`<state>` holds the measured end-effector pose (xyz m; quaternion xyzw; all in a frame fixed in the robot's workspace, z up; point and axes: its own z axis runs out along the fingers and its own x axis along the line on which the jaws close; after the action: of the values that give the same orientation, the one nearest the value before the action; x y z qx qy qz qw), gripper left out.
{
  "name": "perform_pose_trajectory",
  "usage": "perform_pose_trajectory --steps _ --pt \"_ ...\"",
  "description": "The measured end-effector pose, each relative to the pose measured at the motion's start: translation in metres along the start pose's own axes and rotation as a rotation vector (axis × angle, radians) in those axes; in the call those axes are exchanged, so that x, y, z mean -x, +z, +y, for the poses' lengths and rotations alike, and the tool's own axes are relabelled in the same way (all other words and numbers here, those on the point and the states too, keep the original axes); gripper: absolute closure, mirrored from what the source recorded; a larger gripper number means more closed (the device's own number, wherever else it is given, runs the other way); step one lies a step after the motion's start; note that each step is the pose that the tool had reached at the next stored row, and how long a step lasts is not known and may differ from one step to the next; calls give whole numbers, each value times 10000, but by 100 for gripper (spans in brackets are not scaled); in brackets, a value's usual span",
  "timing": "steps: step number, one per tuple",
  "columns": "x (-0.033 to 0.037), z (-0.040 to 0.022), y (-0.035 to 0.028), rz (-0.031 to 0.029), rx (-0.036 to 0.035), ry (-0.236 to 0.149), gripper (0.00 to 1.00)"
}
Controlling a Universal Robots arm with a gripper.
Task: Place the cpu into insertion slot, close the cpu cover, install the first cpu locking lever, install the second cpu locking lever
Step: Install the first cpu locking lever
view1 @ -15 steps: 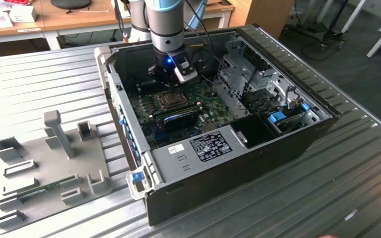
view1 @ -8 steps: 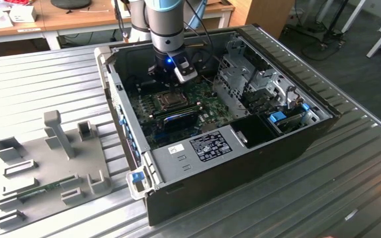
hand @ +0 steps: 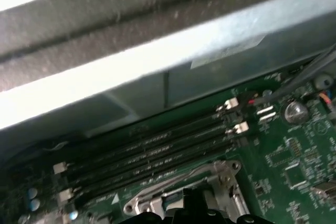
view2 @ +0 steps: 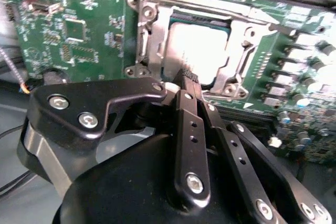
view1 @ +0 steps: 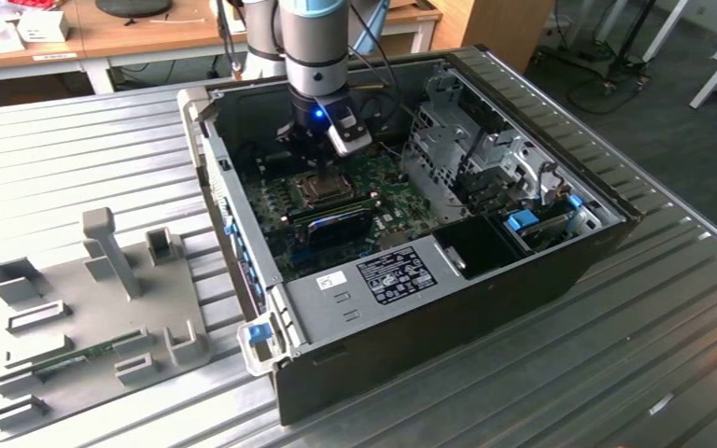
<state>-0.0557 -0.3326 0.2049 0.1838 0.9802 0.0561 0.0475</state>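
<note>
- The end effector hangs low inside the open computer case, directly above the insertion slot; in the second wrist view its fingers meet at one narrow tip, closed with nothing between them.
- The cpu lies flat in the insertion slot, its pale metal face exposed.
- The cpu cover shows as a silver frame around it; whether fully seated I cannot tell.
- Judgement: cpu light, rigid, fragile beneath; hold by edges only. Cover thin, stiff, springy; press on its frame.
- Memory strips run just beside the slot.
- Case rests on a ribbed metal desk; a grey fixture lies at the exterior view's left. Room: office, wooden tables far behind.
</note>
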Motion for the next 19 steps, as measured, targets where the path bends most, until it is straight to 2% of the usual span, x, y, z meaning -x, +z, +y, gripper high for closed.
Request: perform_pose_trajectory --steps 1,3,4,9,17,19 --pt "0 0 0 56 -143 -13 89" --pt "0 0 0 113 -432 -52 89" --pt "0 0 0 124 -494 -68 89" --pt "0 0 0 126 -505 -86 89" --pt "-1 -1 6 263 -416 -1442 89" --pt "-1 -1 9 291 -441 -1728 89"
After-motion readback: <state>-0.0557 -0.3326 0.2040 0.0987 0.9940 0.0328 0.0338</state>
